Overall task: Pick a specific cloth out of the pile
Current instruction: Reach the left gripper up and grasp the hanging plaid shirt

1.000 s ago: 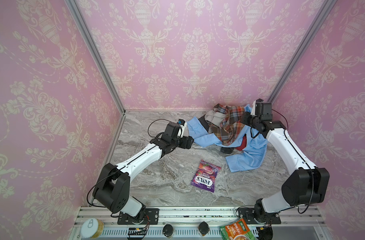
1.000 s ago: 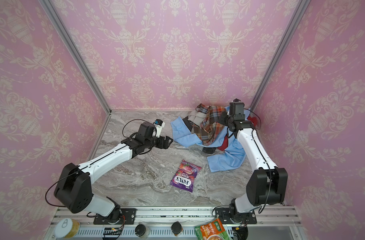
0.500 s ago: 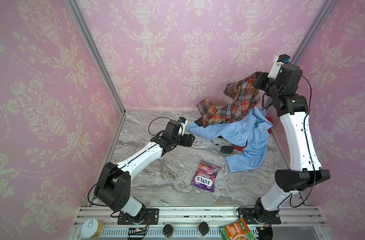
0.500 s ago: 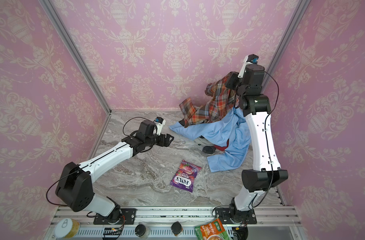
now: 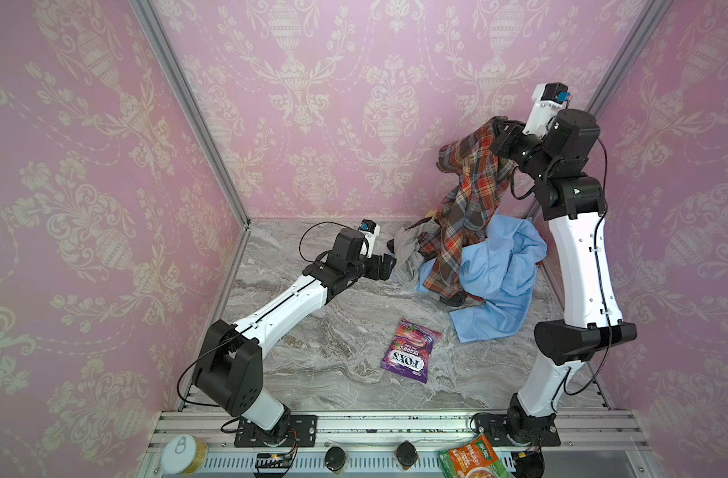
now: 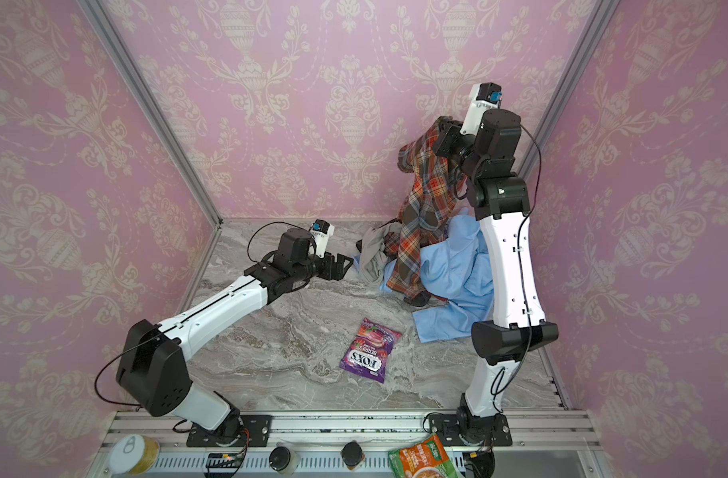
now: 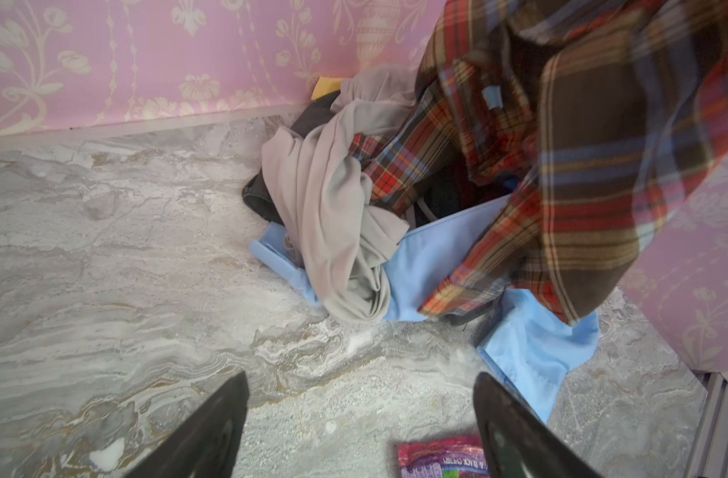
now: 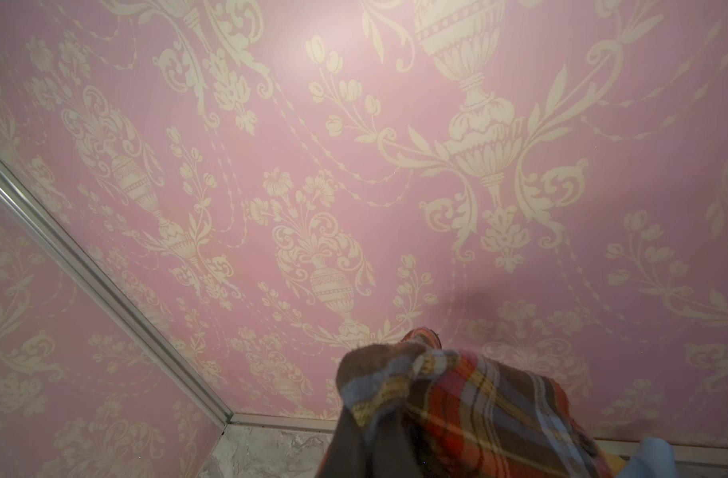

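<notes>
Right end effector (image 5: 501,129) aloft with cloth (image 5: 469,207), long axis vertical (tail on pile (image 5: 503,265)).

surface: marble table (image 5: 312,372) | on it: pile (image 5: 503,265), purple candy bag (image 5: 409,356)

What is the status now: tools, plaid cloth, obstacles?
Right tool shut on the plaid cloth, held high. Its lower end lies on the pile. Left tool open, empty, beside the grey garment, which may snag the cloth.

One plaid cloth (image 5: 469,198), one blue shirt (image 5: 503,265), one grey garment (image 5: 407,260), one purple candy bag (image 5: 409,351), one tin can (image 5: 184,453), one green packet (image 5: 472,459), two arms: left arm (image 5: 279,306), right arm (image 5: 581,265).
</notes>
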Action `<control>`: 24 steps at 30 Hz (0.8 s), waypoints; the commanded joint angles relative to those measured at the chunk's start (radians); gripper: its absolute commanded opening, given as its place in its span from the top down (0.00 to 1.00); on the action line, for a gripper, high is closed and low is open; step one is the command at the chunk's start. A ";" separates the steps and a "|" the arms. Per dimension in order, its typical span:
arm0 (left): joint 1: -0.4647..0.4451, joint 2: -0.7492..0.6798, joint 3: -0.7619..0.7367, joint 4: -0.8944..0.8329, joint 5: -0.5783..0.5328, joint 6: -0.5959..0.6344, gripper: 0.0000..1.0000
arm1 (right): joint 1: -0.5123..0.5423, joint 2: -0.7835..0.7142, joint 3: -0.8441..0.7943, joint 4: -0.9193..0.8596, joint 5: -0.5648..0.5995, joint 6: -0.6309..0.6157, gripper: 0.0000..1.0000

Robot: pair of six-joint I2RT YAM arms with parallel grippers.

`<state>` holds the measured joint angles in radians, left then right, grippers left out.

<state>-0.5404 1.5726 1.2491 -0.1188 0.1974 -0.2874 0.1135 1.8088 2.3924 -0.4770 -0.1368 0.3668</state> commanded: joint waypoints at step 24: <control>-0.254 0.701 0.660 0.794 -0.090 0.011 0.04 | 0.058 -0.278 -0.514 0.223 -0.069 0.061 1.00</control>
<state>-0.7746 2.2463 1.8359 0.6060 0.1787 -0.3176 0.1680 1.5864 1.9259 -0.3256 -0.1886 0.3973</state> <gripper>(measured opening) 0.965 0.059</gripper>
